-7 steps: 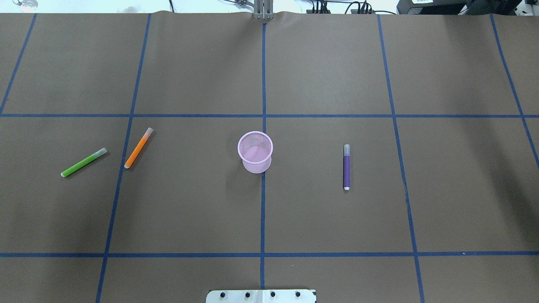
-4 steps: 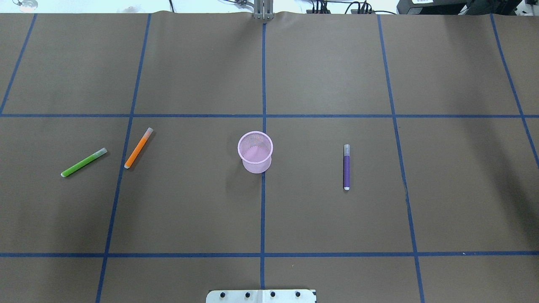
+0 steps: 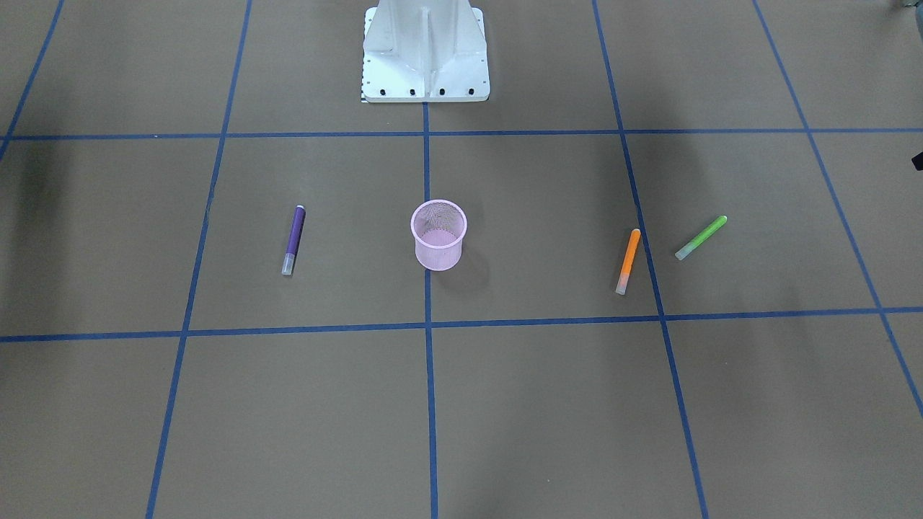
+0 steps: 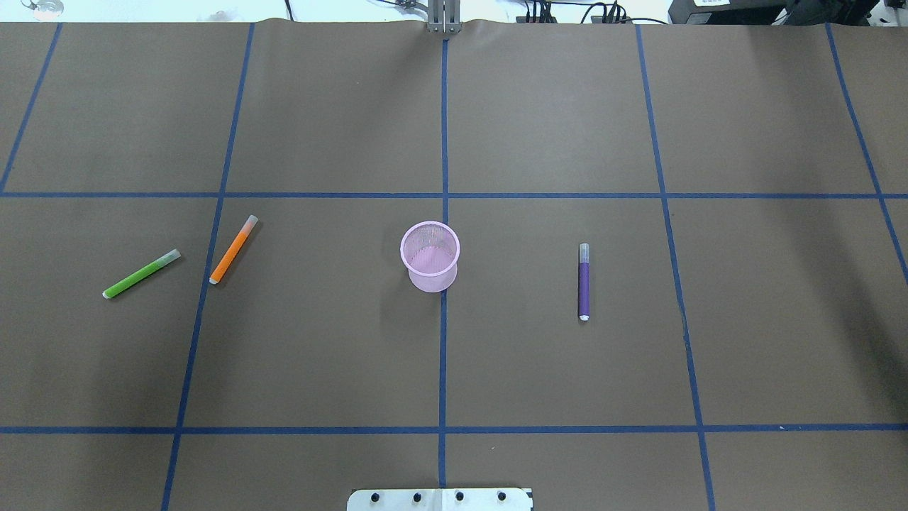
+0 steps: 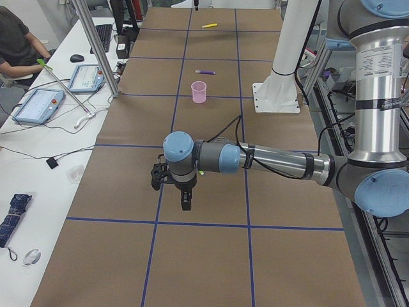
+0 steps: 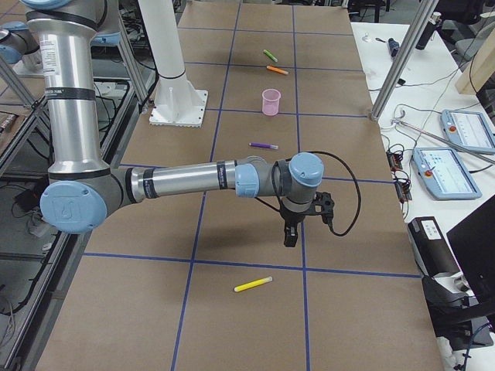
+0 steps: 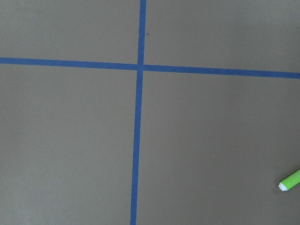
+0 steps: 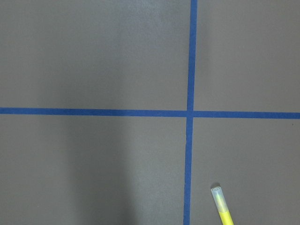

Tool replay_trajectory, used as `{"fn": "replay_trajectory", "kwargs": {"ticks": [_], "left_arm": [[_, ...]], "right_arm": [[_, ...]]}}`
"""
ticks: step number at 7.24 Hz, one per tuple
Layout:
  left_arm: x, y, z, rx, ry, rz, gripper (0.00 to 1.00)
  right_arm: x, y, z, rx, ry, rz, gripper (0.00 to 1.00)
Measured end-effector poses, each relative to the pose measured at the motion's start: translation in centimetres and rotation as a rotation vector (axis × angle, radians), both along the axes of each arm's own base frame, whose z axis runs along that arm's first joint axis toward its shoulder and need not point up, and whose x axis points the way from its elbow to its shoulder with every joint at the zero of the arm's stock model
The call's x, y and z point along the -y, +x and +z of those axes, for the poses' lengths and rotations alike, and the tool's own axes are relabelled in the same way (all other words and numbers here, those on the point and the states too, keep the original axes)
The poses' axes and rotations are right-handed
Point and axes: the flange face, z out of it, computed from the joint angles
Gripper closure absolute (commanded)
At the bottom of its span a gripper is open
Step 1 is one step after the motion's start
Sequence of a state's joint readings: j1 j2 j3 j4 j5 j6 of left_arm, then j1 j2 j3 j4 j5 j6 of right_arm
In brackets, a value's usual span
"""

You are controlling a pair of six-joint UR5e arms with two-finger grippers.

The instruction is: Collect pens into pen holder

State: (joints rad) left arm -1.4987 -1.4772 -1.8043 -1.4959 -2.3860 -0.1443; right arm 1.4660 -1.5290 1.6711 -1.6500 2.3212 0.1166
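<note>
overhead opposite front, sharing pen holder [image 4: 431,278]

The pen holder [image 4: 430,255] stands between a lone pen [image 4: 584,282] and two pens [image 4: 233,250].

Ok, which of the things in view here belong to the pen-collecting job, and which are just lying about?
Belong to the job:
pink pen holder
purple pen
orange pen
green pen
yellow pen
All four pens lie on the table, none in the holder.

Just lying about, on the side bench:
touchscreen pendants
keyboard
mouse
folded umbrella
</note>
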Motion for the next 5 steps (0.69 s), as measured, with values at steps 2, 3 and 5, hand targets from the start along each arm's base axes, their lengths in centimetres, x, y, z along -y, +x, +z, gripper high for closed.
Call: {"fn": "replay_trajectory", "kwargs": {"ticks": [2, 3, 5], "left_arm": [[-0.1, 0.1, 0.4, -0.003, -0.002, 0.003, 0.00], [-0.1, 0.1, 0.2, -0.004, 0.002, 0.004, 0.00], [0.0, 0.2, -0.2, -0.004, 0.010, 0.004, 0.00]], "right_arm": [[-0.7, -0.1, 1.1, -0.001, -0.020, -0.003, 0.00], [-0.9, -0.3, 1.2, 0.002, -0.013, -0.009, 0.00], [-1.4, -0.2, 4.7, -0.044, 0.015, -0.056, 0.00]]}}
